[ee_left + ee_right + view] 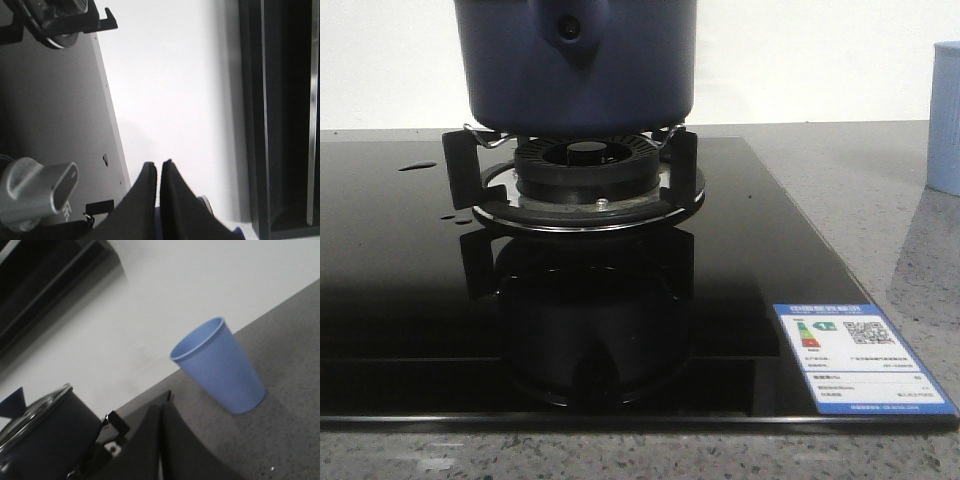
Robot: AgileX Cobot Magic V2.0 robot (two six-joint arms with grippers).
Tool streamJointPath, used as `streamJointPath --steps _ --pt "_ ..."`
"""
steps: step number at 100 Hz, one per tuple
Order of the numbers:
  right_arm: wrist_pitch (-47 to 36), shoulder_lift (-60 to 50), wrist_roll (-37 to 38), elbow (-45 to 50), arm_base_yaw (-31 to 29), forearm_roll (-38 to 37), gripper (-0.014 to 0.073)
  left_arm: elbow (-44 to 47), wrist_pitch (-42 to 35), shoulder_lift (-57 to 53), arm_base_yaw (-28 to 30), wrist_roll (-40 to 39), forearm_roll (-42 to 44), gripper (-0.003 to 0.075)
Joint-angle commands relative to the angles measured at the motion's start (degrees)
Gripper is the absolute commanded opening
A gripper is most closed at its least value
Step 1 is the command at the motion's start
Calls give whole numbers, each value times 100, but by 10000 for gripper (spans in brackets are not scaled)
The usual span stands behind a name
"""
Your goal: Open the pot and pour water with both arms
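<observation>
Currently | pot (pixel 575 70) lidded on burner (pixel 585 170) | cup (pixel 220 365) contents unseen | both claws clenched, empty

The large round dark navy-blue pot (pixel 577 65) sits on the black metal burner stand (pixel 585 180), on the black glass stove top (pixel 410 300). The light blue ribbed cup (pixel 945 120) stands far right on the grey speckled desk (pixel 880 200).

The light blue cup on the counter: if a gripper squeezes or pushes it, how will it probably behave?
The light blue cup looks thin-walled, so it is probably light and may flex under a firm squeeze. It is tall, with a base narrower than its rim, so a push near the top could tip it. Its ribbed side should give the fingers some grip. Whether it holds water cannot be seen.
</observation>
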Motion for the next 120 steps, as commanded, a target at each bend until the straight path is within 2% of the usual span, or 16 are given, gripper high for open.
streamJointPath --steps 1,9,19,27,42,50,62,74,83,96,103,109,116,120 --pt "490 150 -55 -668 -14 -58 -67 -373 228 -143 -12 275 271 -19" --pt "1357 412 -83 -1223 -14 -111 -67 -832 771 -76 -12 915 756 -19" --pt "2462 832 -83 -1896 -14 -131 -67 -1391 1467 251 -12 1637 929 -19" --pt "3499 1235 -83 -2416 -14 -131 -67 -1806 2074 779 -12 2245 933 -19" --pt "5266 1944 -83 -3313 -14 -131 -67 -2722 3668 2048 -12 3391 918 -18" --pt "5843 2231 -119 -3620 -14 -80 -67 -3160 4223 2702 -158 3877 602 -18" --pt "6467 2481 -670 -3946 -14 576 -67 -3757 5150 3562 -375 4725 -55 -6" --pt "6689 2661 -1190 -4018 -14 1292 -68 -4402 6218 4322 -413 5591 -640 -6" --pt "6358 2676 -1681 -4018 -14 1538 -68 -4795 6359 4716 -413 6218 -730 -6" --pt "5740 2676 -2438 -4043 -14 1459 -67 -5290 6359 5028 -413 7306 -688 22" --pt "5451 2676 -2679 -4043 -14 1391 -63 -5440 6359 5119 -413 7845 -685 99" --pt "5202 2676 -2819 -4043 -14 1364 -39 -5501 6301 5193 -413 8183 -674 202" --pt "4947 2676 -2925 -4043 -14 1365 41 -5512 6065 5268 -413 8336 -674 340" --pt "4822 2676 -2936 -4043 -14 1365 116 -5512 5870 5324 -413 8346 -674 420"
